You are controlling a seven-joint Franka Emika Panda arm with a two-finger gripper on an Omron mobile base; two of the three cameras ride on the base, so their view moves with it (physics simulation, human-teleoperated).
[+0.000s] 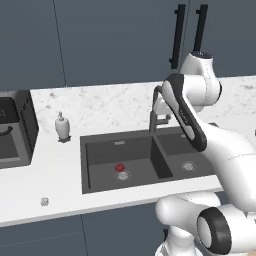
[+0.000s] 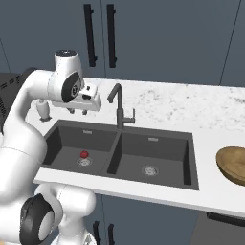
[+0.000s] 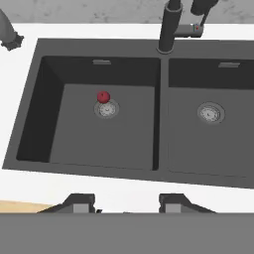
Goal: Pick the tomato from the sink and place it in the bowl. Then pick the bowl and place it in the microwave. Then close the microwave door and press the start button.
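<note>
Broadly, the white marble counter (image 2: 182, 103) carries the dark double sink (image 3: 158, 163), its gooseneck tap (image 2: 119, 107) rising behind the divider. At the counter's right edge sits the wooden bowl (image 2: 233, 163), well apart from the basins. Above the sink hangs the gripper (image 3: 126, 204), its fingertips (image 3: 79, 203) spread apart and holding nothing. Smallest, the tomato (image 3: 103, 96) rests in the left basin, touching the round drain's (image 3: 107, 109) rim.

**Sink layout**

The sink (image 2: 119, 153) is set into the surface (image 2: 191, 107). The tomato (image 2: 84, 154) lies in the left basin, touching its drain (image 2: 84, 161) at 12 o'clock. The tap (image 2: 119, 107) stands behind the divider. The bowl (image 2: 233, 164) sits at 3 o'clock, the soap bottle (image 1: 62, 126) at 10 o'clock.
</note>
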